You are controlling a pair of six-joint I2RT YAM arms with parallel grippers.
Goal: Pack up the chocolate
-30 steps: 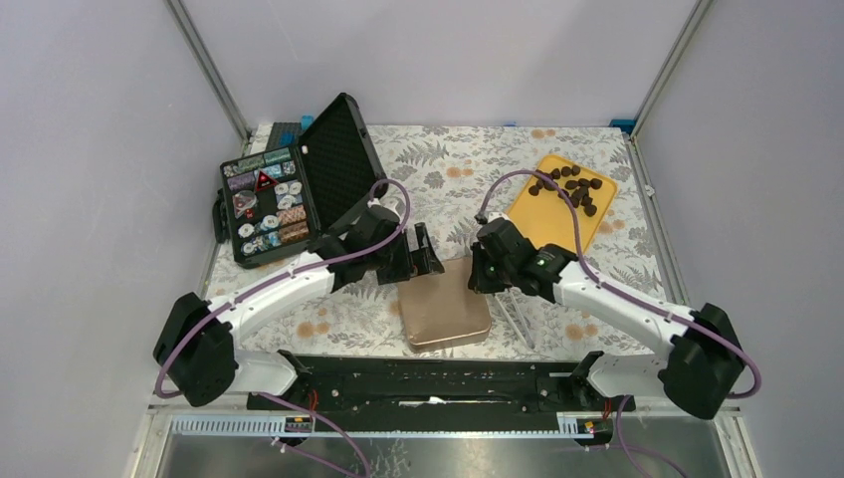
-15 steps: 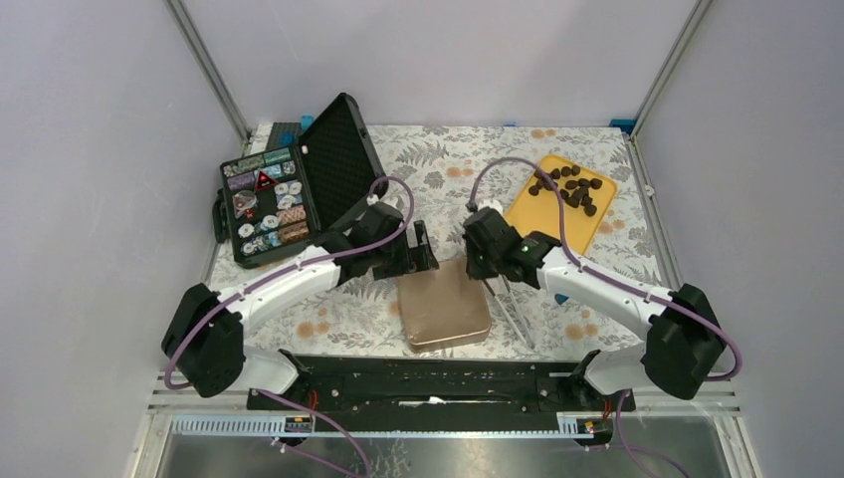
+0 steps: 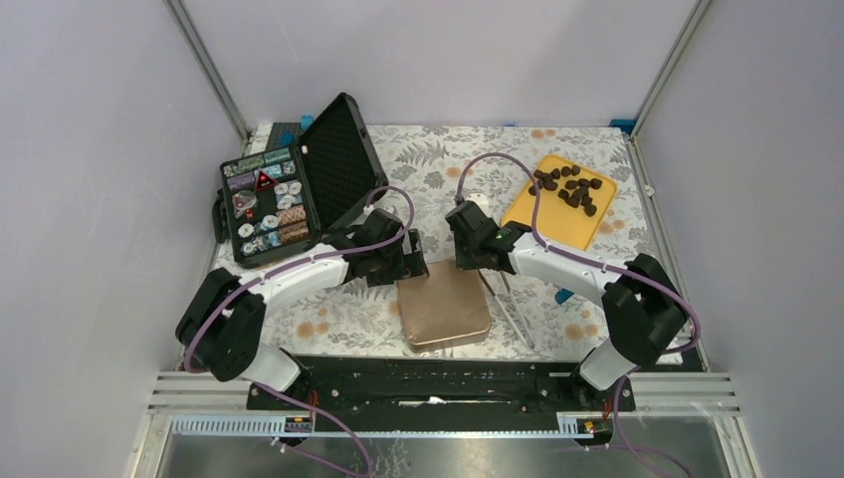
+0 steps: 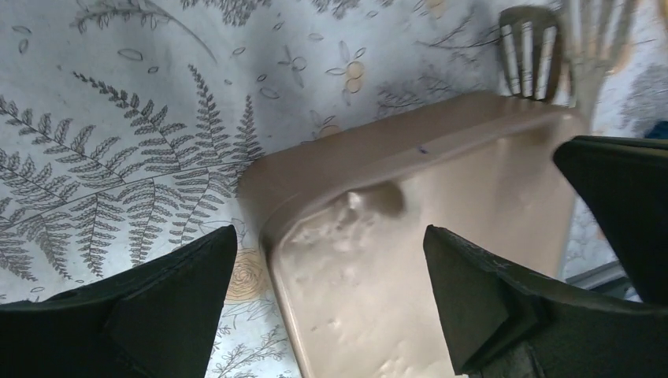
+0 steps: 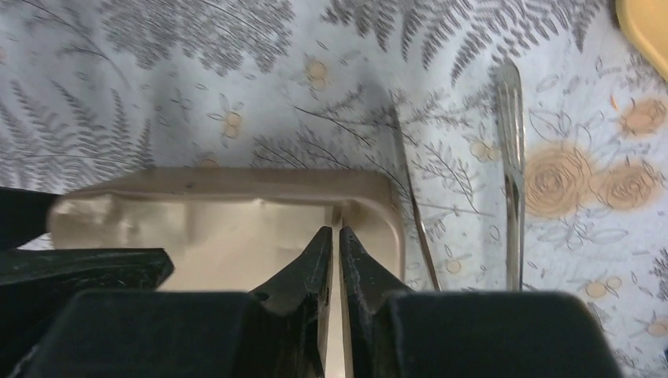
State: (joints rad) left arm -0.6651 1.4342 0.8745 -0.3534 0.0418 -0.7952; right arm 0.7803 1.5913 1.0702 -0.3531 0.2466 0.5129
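On tray's [image 3: 537, 221] far end, choc [image 3: 569, 187] crosswise

You get no readable text in any view. Left of the arms, the black case [image 3: 338, 161] shows a red triangle sign [image 3: 264, 180]; its lettering is too small.
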